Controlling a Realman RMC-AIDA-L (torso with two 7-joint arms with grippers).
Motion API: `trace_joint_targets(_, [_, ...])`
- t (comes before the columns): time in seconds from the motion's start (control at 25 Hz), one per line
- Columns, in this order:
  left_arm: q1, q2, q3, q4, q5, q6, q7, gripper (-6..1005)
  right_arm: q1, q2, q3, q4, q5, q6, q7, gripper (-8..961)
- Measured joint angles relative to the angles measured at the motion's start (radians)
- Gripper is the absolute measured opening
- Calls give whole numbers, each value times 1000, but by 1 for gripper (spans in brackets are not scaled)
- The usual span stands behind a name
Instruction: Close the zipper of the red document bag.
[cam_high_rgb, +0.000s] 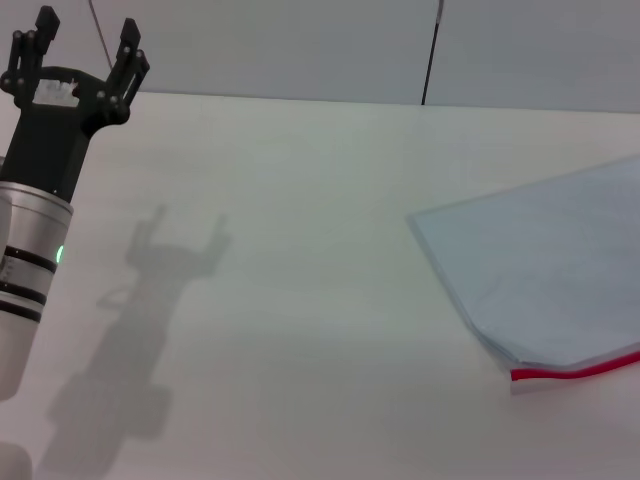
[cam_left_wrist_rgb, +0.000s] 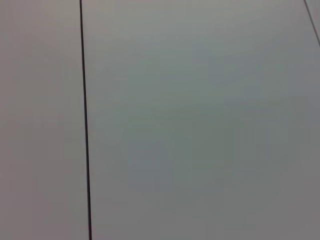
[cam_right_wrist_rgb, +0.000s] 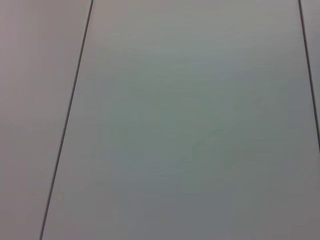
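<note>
The red document bag (cam_high_rgb: 550, 275) lies flat on the white table at the right of the head view, a pale blue-white translucent pouch running off the right edge. Its zipper (cam_high_rgb: 575, 370) shows as a thin red strip along the near edge, partly cut off by the frame. My left gripper (cam_high_rgb: 85, 45) is raised at the far left, pointing up, open and empty, far from the bag. The right gripper is out of view. Both wrist views show only a plain grey wall with dark seams.
The white table (cam_high_rgb: 300, 300) stretches between the left arm and the bag, with the arm's shadow on it. A grey wall with a dark vertical seam (cam_high_rgb: 430, 50) stands behind the table's far edge.
</note>
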Motion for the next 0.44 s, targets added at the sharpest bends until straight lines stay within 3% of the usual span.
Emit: trace_joint_targets(0.44, [-13,-6,5,-19,1,-2,0,835,2,0,0,1,-1,2,0,890])
